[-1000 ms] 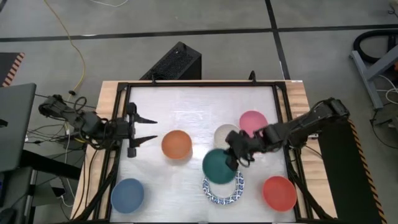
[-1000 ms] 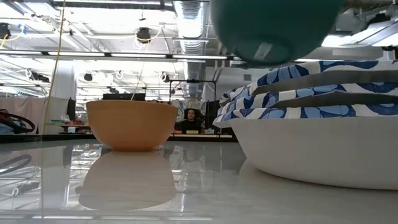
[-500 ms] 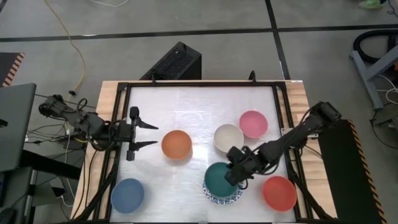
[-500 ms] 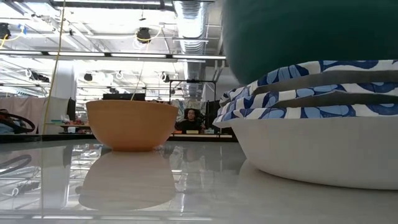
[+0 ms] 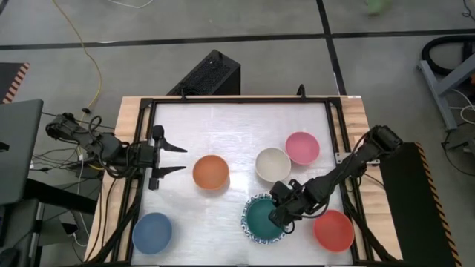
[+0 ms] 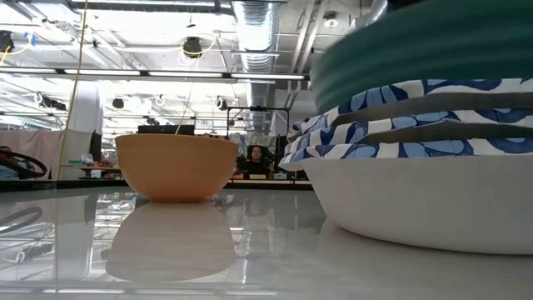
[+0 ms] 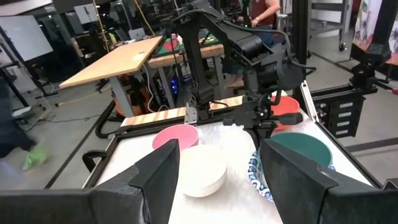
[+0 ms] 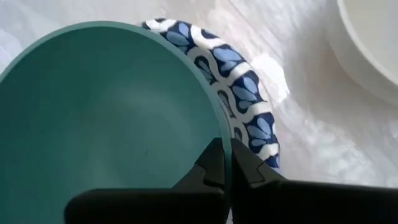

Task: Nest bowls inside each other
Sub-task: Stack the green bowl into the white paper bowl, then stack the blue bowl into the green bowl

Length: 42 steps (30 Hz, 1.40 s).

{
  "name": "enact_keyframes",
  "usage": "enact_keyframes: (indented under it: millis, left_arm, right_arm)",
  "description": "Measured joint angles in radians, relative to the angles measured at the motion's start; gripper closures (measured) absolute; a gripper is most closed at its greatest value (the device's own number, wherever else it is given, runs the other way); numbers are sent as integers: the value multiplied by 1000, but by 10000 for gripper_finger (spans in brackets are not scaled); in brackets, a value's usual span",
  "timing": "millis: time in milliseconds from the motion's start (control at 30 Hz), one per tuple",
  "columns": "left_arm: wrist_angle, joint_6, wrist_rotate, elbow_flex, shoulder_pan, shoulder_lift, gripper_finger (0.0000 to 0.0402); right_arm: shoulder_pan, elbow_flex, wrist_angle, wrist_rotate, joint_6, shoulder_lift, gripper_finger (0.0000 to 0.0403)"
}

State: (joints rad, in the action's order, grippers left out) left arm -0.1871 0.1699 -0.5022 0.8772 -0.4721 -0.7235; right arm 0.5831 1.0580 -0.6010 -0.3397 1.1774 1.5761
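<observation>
White and glossy, the table sits inside a black frame, with a workshop of benches and ceiling lights behind it. We see the right gripper pinched tight on the rim of the green bowl, one finger inside the rim and one outside. That green bowl rests in the stack of blue-patterned white bowls, whose rims show around its edge. Taking this stack as our landmark: the red bowl lies just beside it toward the right arm's side, the cream bowl and pink bowl sit near it toward the table's far edge, the orange bowl stands apart toward the left arm, and the blue bowl is well apart at the near left corner. Our left gripper hangs on the left arm's side of the orange bowl, fingers spread wide, holding nothing.
</observation>
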Motion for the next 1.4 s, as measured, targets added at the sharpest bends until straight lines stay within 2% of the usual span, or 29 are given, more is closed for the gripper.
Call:
enact_keyframes:
  millis: [167,600,800,1133,1400]
  left_arm:
    - [-6,-8,0,0,0,-4,188]
    - [-72,-61,-2,0,0,-4,188]
    - [-74,-81,-2,0,0,-4,188]
    - [-122,-89,-7,0,0,-28,188]
    - [-164,-114,19,-1,0,-79,188]
  right_arm:
    - [-2,0,-59,-5,32,1,368]
    - [-2,0,-61,1,57,1,347]
    - [-2,0,-61,3,55,1,314]
    - [-5,0,-32,-2,-7,1,233]
    - [-11,0,-27,-8,-29,1,217]
